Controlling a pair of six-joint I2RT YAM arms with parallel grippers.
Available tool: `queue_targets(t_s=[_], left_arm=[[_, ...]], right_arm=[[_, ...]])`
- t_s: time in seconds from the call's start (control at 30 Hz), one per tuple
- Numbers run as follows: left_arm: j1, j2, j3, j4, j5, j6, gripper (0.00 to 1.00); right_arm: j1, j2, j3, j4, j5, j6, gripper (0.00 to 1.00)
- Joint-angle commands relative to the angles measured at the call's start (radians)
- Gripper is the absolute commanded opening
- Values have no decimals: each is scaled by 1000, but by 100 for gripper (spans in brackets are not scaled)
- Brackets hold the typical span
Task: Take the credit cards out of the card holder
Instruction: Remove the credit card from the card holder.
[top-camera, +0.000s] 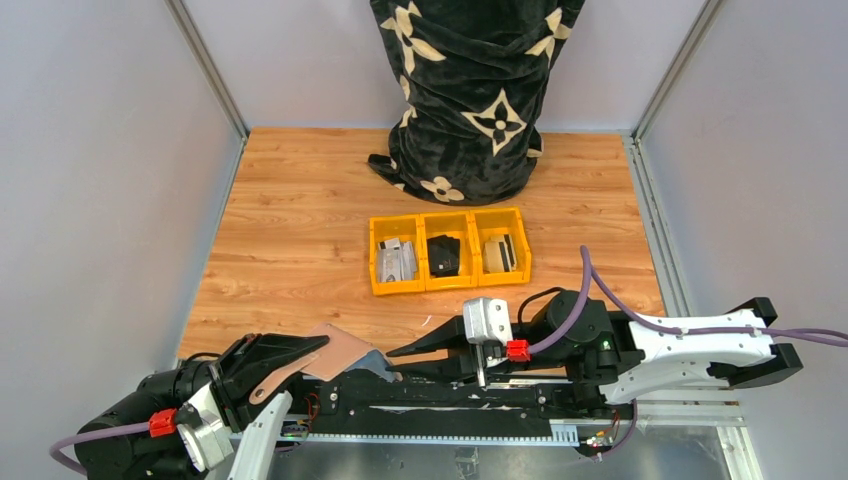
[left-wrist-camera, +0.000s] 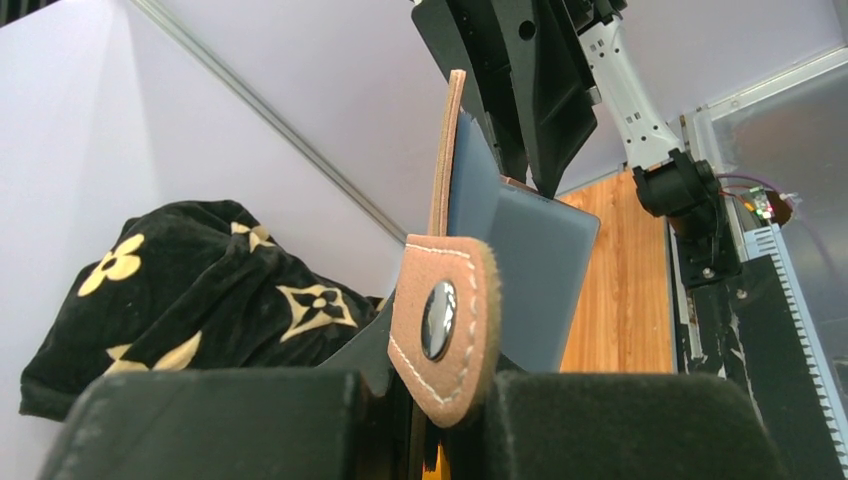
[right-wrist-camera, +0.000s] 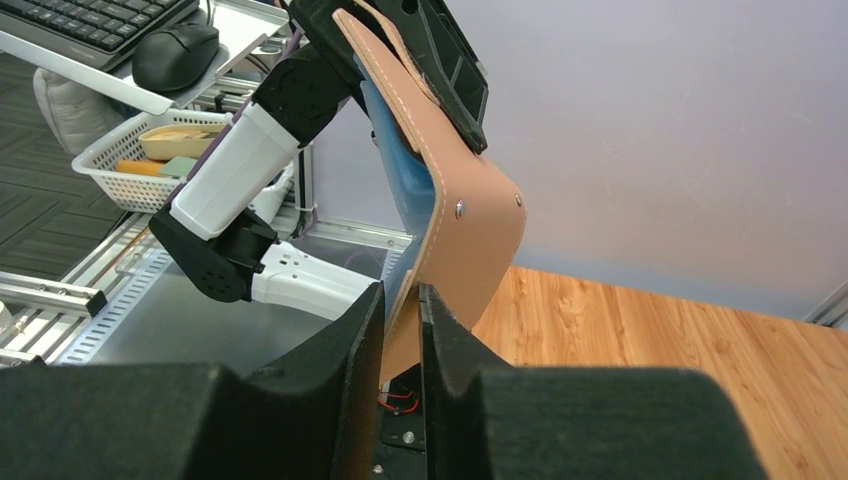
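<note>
At the near edge of the table (top-camera: 300, 250), between your two arms, the card holder (top-camera: 340, 350) is held up off the wood. Your left gripper (top-camera: 288, 358) is clamped on its tabbed end. The left wrist view shows the snap tab (left-wrist-camera: 440, 320) sitting between the padded fingers.

The holder's blue-grey lining shows at its open side toward your right arm. I cannot tell whether any card is there. Your right gripper (top-camera: 400, 353) is part open at the lining's outer end. In the right wrist view, its fingers (right-wrist-camera: 350, 380) are either side of that edge with the holder's leather just beside it.

Farther out on the table, well apart from both grippers, stands a yellow tray (top-camera: 447, 288) of three compartments. Behind it is a black cloth (top-camera: 470, 90) with pale flowers.
</note>
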Motion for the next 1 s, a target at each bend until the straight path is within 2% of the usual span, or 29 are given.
queue_targets(t_s=[0.0,0.37,0.47,0.57,0.77,0.97], left_arm=[[5,18,26,6,-3,-11,0],[5,24,35,74,-20,-99,0],[4,25,33,96,-23,-123,0],[5,27,31,110,-30,-138,0],[5,28,24,140,-38,-171,0],[5,26,-7,199,-55,-240,0]], right_arm=[[10,12,32,-9,40,1,22],[10,40,45,-31,152,-3,17],[10,40,43,-28,201,-3,28],[10,40,37,-15,239,-7,35],[10,34,17,26,255,-15,36],[9,67,41,82,193,-13,46]])
